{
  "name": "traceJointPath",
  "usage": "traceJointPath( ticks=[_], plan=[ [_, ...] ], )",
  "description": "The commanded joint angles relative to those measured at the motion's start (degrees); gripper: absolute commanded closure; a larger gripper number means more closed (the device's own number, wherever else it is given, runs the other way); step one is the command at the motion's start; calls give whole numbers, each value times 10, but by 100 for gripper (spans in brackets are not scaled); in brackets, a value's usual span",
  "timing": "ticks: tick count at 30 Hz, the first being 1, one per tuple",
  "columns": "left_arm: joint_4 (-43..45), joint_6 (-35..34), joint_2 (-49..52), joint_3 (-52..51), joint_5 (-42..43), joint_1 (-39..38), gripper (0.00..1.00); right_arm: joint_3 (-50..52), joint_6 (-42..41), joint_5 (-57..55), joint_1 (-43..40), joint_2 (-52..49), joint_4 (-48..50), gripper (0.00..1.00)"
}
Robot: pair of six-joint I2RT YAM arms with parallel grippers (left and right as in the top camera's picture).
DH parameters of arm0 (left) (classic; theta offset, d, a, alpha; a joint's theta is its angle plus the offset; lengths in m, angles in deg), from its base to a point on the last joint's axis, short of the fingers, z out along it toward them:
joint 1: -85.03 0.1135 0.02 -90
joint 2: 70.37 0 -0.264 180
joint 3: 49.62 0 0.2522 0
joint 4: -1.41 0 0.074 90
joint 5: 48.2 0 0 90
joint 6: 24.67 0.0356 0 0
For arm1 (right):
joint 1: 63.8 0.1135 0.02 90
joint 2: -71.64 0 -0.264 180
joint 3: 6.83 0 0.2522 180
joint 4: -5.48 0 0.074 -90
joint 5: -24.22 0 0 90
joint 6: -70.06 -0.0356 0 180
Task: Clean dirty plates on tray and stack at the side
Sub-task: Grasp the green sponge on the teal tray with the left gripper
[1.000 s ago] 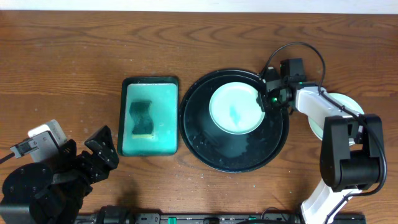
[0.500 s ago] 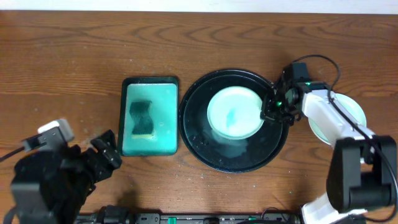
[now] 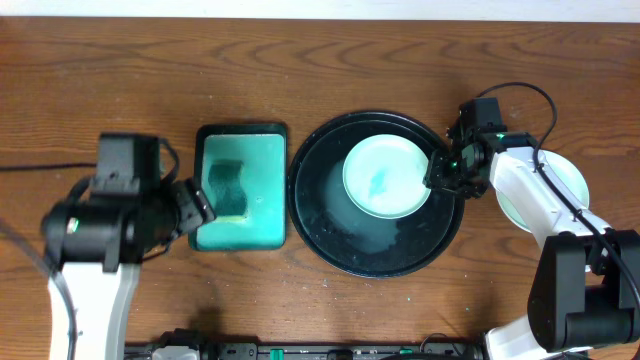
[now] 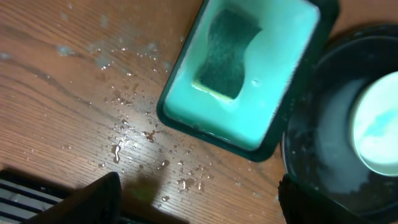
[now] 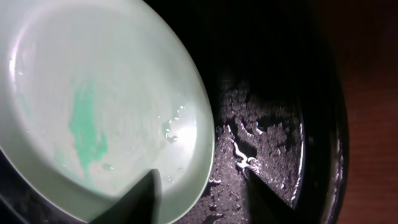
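Glossy blk tray (image 3: 330, 238), smooth plate (image 3: 385, 178), wood table (image 3: 100, 80)

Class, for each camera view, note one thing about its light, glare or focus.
Overhead: even light, sharp, a pale sheen on the tray. Left wrist: soft focus, the tub slightly blurred. Right wrist: tray nearly black, plate bright with small glints.

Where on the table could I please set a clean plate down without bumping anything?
Bare wood lies beyond the teal basin and black tray, and on the near side of both. Right of the tray is crowded: the right arm overhangs the side plate.
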Motion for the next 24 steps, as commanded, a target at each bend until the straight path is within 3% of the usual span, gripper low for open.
traceJointPath(
  ticks=[1, 6, 15, 19, 21, 24],
  plan=[
    [5, 5, 57, -5, -5, 3, 27, -2, 66, -45, 4, 3, 11, 43],
    [29, 11, 145, -6, -5, 3, 30, -2, 92, -58, 0, 3, 40, 40],
    [102, 50, 304, -6, -6, 8, 34, -2, 146, -28, -3, -27, 56, 63],
    [119, 52, 343, -6, -28, 31, 34, -2, 174, 28, -3, -72, 68, 68],
    [130, 53, 358, -9, -9, 39, 34, -2, 173, 28, -3, -82, 70, 70],
    [157, 68, 382, -19, 45, 42, 42, -2, 174, 28, -3, -85, 76, 70]
  ],
)
